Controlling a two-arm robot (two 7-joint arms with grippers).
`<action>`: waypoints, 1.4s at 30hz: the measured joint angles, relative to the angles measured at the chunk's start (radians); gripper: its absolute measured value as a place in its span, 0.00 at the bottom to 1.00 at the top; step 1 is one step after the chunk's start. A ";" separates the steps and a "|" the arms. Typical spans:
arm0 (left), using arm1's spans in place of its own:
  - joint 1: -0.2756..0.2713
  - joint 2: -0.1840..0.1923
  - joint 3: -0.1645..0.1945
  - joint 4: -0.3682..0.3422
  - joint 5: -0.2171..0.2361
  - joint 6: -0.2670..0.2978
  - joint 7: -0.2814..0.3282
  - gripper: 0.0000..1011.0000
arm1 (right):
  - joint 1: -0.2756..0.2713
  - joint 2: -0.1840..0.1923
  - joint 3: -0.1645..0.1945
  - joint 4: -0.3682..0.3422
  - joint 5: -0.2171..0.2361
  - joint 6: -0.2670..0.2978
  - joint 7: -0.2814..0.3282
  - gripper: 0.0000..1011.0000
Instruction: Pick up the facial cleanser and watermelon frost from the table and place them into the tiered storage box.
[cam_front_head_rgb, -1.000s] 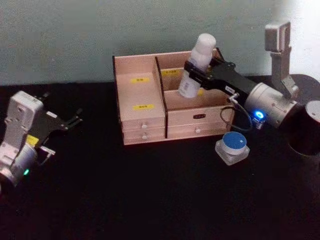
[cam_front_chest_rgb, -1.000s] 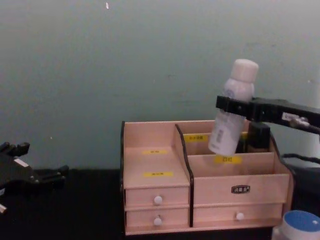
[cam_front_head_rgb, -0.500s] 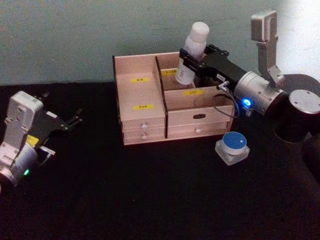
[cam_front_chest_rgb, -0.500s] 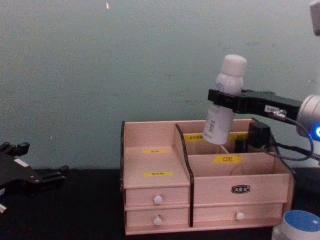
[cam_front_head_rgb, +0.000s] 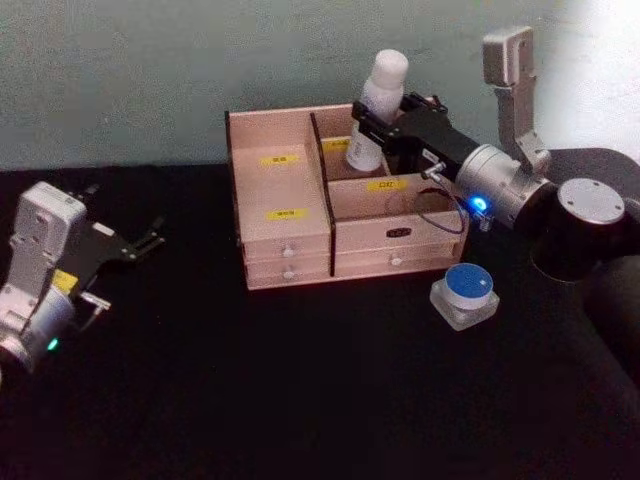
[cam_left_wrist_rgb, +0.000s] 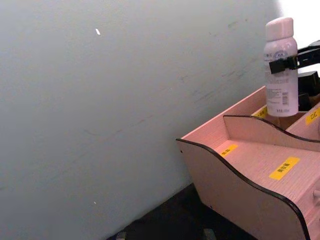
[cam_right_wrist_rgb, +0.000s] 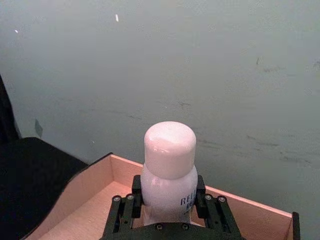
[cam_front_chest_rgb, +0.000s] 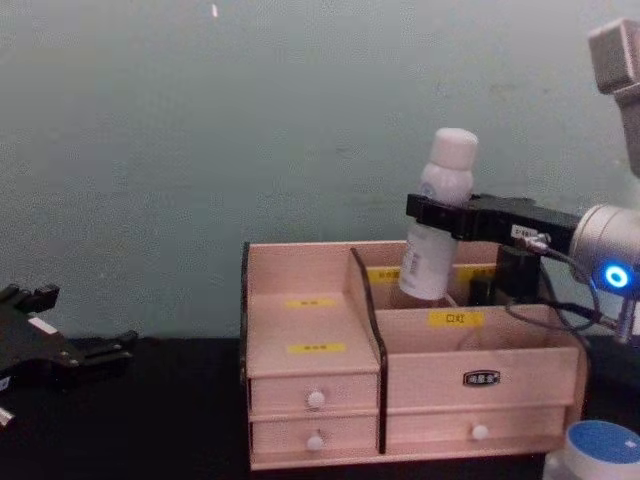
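The facial cleanser (cam_front_head_rgb: 377, 104), a tall white bottle with a rounded cap, leans slightly with my right gripper (cam_front_head_rgb: 378, 128) shut around its middle. In the chest view the facial cleanser (cam_front_chest_rgb: 428, 262) has its base just above the back compartment next to the shelf side of the tiered storage box (cam_front_chest_rgb: 310, 320). The right wrist view shows the facial cleanser (cam_right_wrist_rgb: 169, 150) clamped in the right gripper (cam_right_wrist_rgb: 168, 206). The watermelon frost (cam_front_head_rgb: 465, 290), a squat jar with a blue lid, stands on the table in front of the tiered storage box (cam_front_head_rgb: 290, 245), to its right. My left gripper (cam_front_head_rgb: 128, 265) is parked far left, open.
The table top is black, and a grey-green wall (cam_front_chest_rgb: 200, 150) rises close behind the box. The right arm's dark base (cam_front_head_rgb: 590, 215) stands to the right of the box. Bare table (cam_front_head_rgb: 300, 380) lies in front of the box.
My right gripper has carried the cleanser back and to the left, then lower, so its base now hangs over the back compartment next to the shelf side. The left arm and the jar have not moved.
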 joint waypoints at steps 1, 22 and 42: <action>0.000 0.000 0.000 0.000 0.000 0.000 0.000 0.99 | 0.002 -0.002 0.001 0.006 -0.002 -0.001 0.000 0.59; 0.000 0.000 0.000 0.000 0.000 0.000 0.000 0.99 | 0.050 -0.053 0.011 0.133 -0.056 -0.020 0.021 0.59; 0.000 0.000 0.000 0.000 0.000 0.000 0.000 0.99 | 0.069 -0.075 0.017 0.196 -0.094 -0.012 0.023 0.59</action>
